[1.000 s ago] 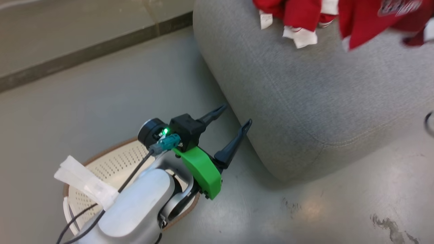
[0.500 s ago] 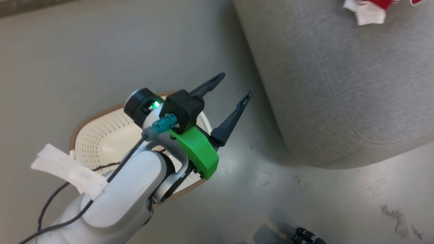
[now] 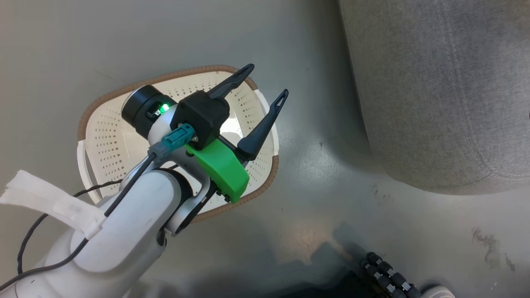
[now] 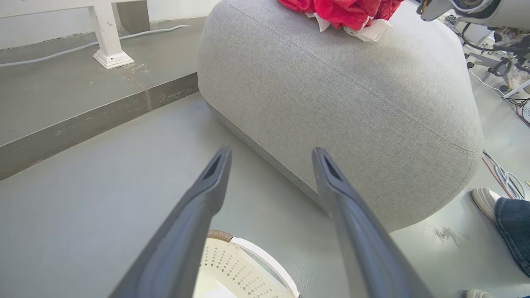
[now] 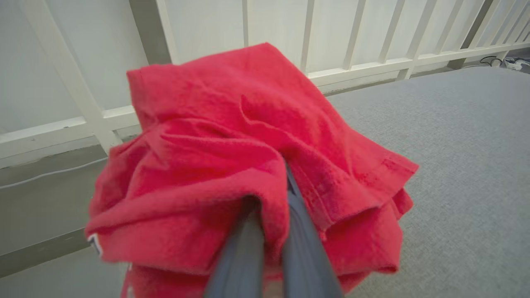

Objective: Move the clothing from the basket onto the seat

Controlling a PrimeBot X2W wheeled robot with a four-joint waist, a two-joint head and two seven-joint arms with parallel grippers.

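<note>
Over the last second the head camera has tipped down and swung towards the basket point(image 3: 108, 140); this is a shift of the whole picture, not a move of the things. A second ago the basket showed as a partial curve under the left forearm at the lower edge. Now it lies near the middle of the head view, with its brown rim traceable most of the way round. The grey seat point(image 3: 434, 103) has slid to the right edge of that view accordingly.

The left gripper point(image 3: 268, 79) has kept the same wide spread in all three head pictures. Its fingers are apart and hold nothing, and it hangs above the basket's far rim. Its wrist view looks past the basket edge point(image 4: 244, 265) to the seat point(image 4: 352, 103), where a heap of red clothing point(image 4: 343, 10) already lies on top.

The right gripper point(image 5: 269, 215) has its fingers clamped close together on a red garment point(image 5: 232, 165), which bunches over them with the seat's grey top point(image 5: 455, 145) just beyond.

The visible perforated walls and floor of the basket are bare white, though the arm hides part of the inside. The basket is therefore probably emptied, and the task appears nearly done, with only the held garment left to be let go onto the seat
</note>
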